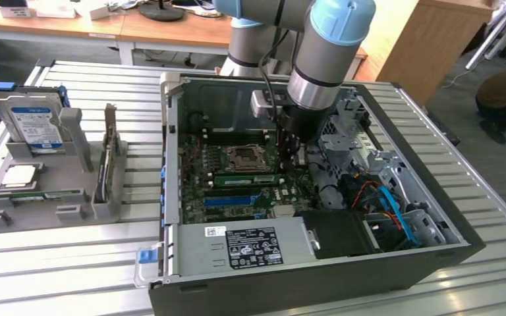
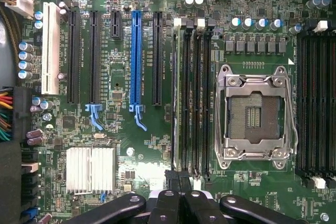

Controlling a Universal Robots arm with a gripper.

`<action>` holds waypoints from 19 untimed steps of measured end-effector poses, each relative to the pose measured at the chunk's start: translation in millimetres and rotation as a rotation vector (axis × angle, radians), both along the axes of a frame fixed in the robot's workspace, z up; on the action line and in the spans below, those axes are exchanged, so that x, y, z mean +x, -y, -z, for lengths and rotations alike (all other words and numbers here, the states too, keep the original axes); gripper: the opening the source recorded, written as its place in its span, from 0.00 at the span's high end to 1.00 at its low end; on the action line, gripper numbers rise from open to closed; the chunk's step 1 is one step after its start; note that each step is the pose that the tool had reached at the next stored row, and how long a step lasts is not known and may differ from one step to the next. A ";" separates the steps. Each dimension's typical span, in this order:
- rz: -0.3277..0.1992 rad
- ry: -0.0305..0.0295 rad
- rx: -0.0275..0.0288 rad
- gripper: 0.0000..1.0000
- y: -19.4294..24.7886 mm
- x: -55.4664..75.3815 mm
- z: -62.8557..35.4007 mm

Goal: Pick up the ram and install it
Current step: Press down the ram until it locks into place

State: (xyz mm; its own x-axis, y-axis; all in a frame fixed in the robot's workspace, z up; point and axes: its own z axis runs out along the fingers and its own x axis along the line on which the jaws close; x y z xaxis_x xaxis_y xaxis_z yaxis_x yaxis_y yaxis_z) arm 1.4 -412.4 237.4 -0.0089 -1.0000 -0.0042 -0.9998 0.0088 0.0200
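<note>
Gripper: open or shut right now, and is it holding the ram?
Gripper: shut, fingertips at one end of the ram; whether it actually grips the ram cannot be told.

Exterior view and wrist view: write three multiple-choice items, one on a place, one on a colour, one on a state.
1. Where does the hard drive stand?
A. inside the case
B. in the grey holder, on the exterior view's left of the case
C. on the wooden desk

2. What colour is the one long slot that differs from the black ones beside it?
A. red
B. yellow
C. blue

3. How is the socket?
A. bare, with no cooler on it
B. under a fan
C. covered by cables

Key: 1 B, the drive stands upright in the holder outside the case. 2 C, the slot is blue along its length. 3 A, the metal frame and the dark centre lie open to view.
</note>
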 end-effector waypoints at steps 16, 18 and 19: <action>0.000 0.0004 -0.0001 0.89 0.0 0.0 4.6; 0.000 0.0005 0.0001 0.89 -0.1 0.0 4.8; 0.000 0.0006 0.0003 0.89 -0.5 0.0 4.9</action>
State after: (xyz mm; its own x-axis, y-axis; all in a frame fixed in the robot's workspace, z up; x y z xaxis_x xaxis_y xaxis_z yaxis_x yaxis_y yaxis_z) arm 1.4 -411.9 232.5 -0.0090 -0.9999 -0.0046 -0.9998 0.0089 0.0195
